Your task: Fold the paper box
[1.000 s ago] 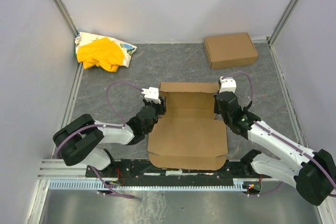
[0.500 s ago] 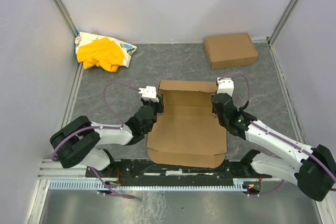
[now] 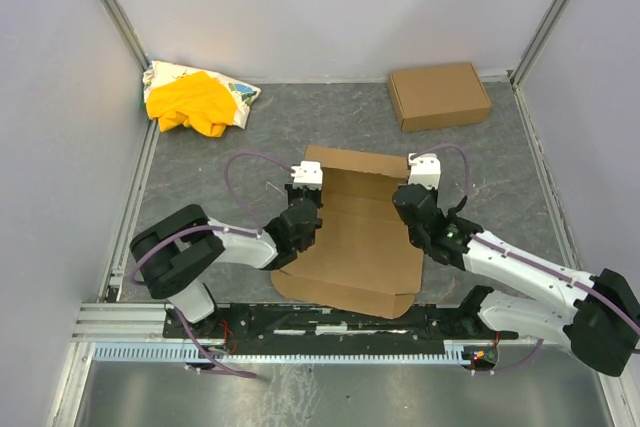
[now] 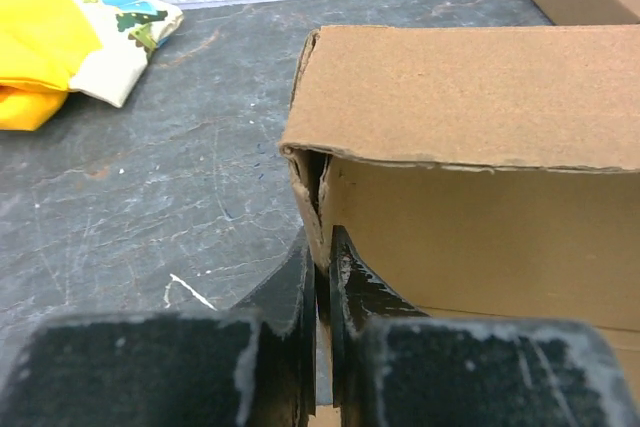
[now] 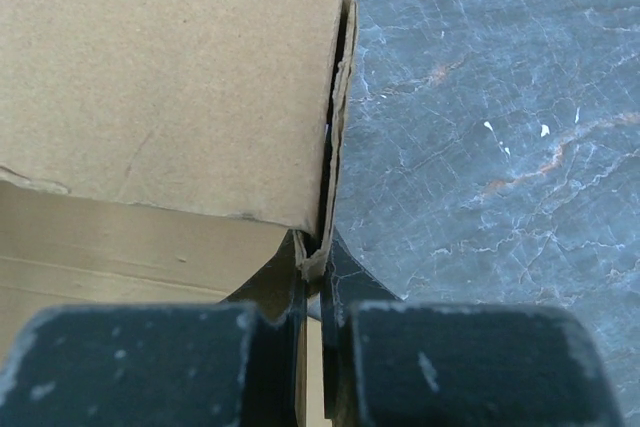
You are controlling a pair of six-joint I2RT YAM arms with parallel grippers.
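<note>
The paper box (image 3: 350, 247) lies on the grey table (image 3: 300, 132) between the two arms, close to their bases and well apart from the ready-made box (image 3: 440, 95) at the far right and the cloth heap (image 3: 195, 99) in the far left corner.

The left gripper (image 4: 322, 247) has its jaws pressed together on the thin, doubled cardboard edge at the box's left far corner. The right gripper (image 5: 312, 259) is clamped the same way on the right far corner – in each wrist view only a sliver of board shows between the black fingers.

The far panel (image 4: 470, 87) stands up from the sheet and leans over the inside, with a ragged lower edge visible from the left wrist. At both corners the layers gape a little rather than sitting flush.

As for progress, the fold looks begun but far from done. The back end is raised and held at both corners, which I judge to be the forming of the rear wall and its side flaps. The large panel (image 3: 345, 257) nearer the arms lies flat, and the near flap (image 3: 345, 299) is spread out by the rail. What seems left – raising the long sides, tucking the tabs into their slits, and bringing the lid over to close it
</note>
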